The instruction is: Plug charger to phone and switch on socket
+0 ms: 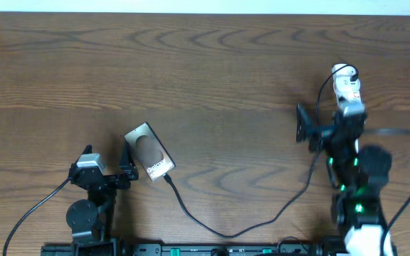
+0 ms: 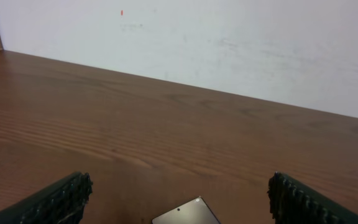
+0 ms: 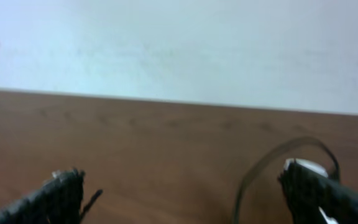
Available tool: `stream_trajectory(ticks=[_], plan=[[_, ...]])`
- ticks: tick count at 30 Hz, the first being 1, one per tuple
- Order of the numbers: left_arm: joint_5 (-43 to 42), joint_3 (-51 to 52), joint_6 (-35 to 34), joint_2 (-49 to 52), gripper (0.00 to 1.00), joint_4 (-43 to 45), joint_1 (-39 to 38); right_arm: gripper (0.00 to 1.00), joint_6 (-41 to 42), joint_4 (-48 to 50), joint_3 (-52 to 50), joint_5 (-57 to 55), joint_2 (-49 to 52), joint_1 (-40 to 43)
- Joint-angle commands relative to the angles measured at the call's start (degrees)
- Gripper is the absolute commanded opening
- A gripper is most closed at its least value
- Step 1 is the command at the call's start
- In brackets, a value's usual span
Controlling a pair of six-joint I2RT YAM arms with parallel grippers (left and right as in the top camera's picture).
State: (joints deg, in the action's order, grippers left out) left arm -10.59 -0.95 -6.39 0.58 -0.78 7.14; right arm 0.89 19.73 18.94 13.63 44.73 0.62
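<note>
We see both grippers released and empty, the left gripper by the small flat grey-brown phone, the right gripper beside the narrow white power strip; its 2 fingers could snag the thin black charger cable, tugging its tip from the phone's corner.

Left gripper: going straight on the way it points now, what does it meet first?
Probably the white wall beyond the table; the phone, whose corner shows low between the open fingers of the left gripper, lies below its path.
</note>
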Motion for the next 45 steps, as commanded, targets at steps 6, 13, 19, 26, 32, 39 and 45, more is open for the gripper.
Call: stream_trajectory(ticks=[6, 13, 19, 26, 32, 39, 45], plan=[[-0.9, 0.7, -0.5, -0.3, 0.93, -2.4, 0.3, 0.99, -3.3, 2.2, -16.1, -2.6, -18.8, -0.3], [-0.9, 0.7, -0.5, -0.3, 0.93, -2.4, 0.3, 0.99, -3.5, -8.8, -18.6, -4.2, -31.0, -0.3], [-0.9, 0.7, -0.5, -0.3, 0.93, -2.4, 0.3, 0.99, -3.6, -20.3, -18.6, -6.0, -39.8, -0.3], [-0.9, 0.7, -0.5, -0.3, 0.93, -2.4, 0.3, 0.99, -3.8, -23.6, -18.6, -7.5, -44.4, -0.3], [-0.9, 0.7, -0.5, -0.3, 0.93, -2.4, 0.3, 0.99, -3.8, -23.7, -18.6, -7.7, -44.5, -0.3], [-0.9, 0.7, -0.5, -0.3, 0.93, -2.4, 0.3, 0.99, -3.7, -23.6, -18.6, -7.7, -44.5, -0.3], [-0.9, 0.7, -0.5, -0.3, 0.93, -2.4, 0.3, 0.99, -3.7, -23.6, -18.6, -7.7, -44.4, -0.3]])
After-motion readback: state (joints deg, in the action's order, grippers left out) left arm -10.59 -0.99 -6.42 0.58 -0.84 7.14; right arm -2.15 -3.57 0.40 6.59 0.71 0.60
